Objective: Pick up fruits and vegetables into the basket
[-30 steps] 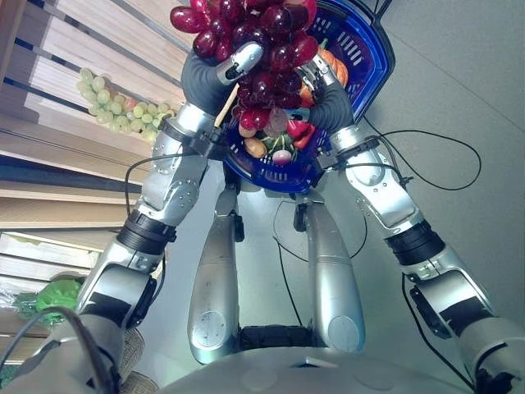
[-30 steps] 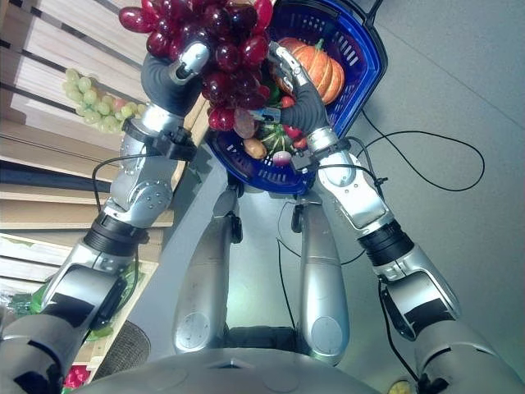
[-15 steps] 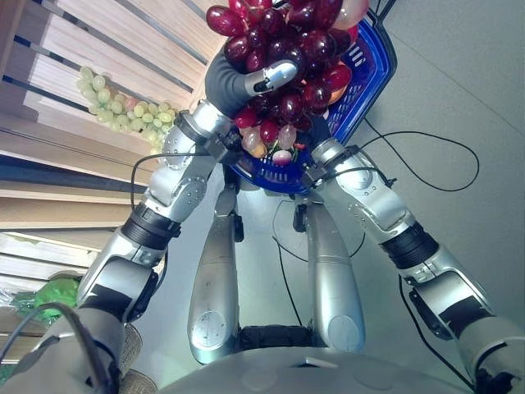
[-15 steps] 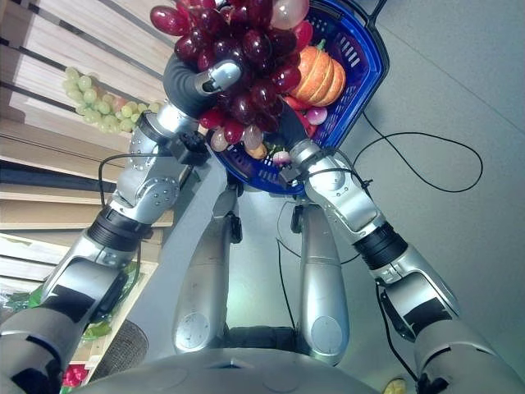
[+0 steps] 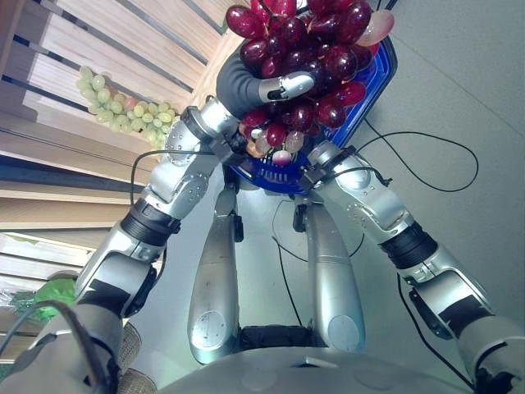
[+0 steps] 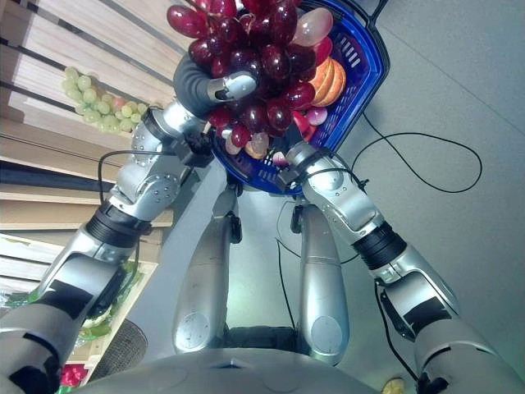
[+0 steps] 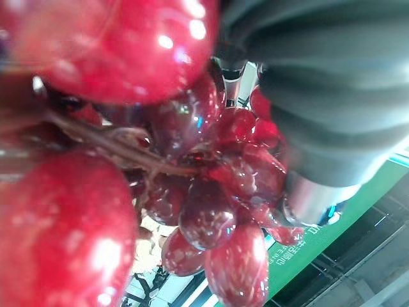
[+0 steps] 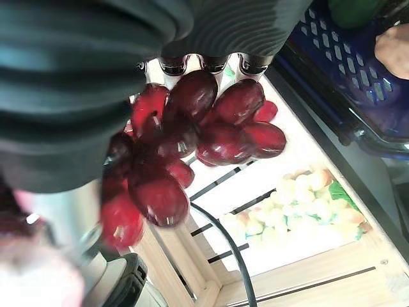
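Head views, looking down. A large bunch of dark red grapes (image 5: 308,53) hangs above the blue basket (image 6: 361,78) and hides most of its interior. The left hand (image 5: 267,86) grips the bunch, its dark-covered back turned to the camera and a silver finger curled across the near berries. The right hand (image 8: 77,83) is buried under the bunch; in the right wrist view its dark cover lies against the grapes, with berries pressed at the bases of its fingers, yet whether those fingers curl round them cannot be told. In the left wrist view, berries and brown stems crowd against the hand's ribbed cover.

Basket contents seen past the bunch: an orange pumpkin (image 6: 326,78) at the far side and a few small fruits (image 5: 275,148) near the front wall, partly screened by low berries. The basket sits on the grey floor (image 5: 459,98), just beside a slatted wooden shelf (image 5: 98,49) to the robot's left. A bunch of green grapes (image 5: 119,105) lies on a slat, well apart from the basket. Leafy greens (image 5: 49,294) sit lower on the shelf.
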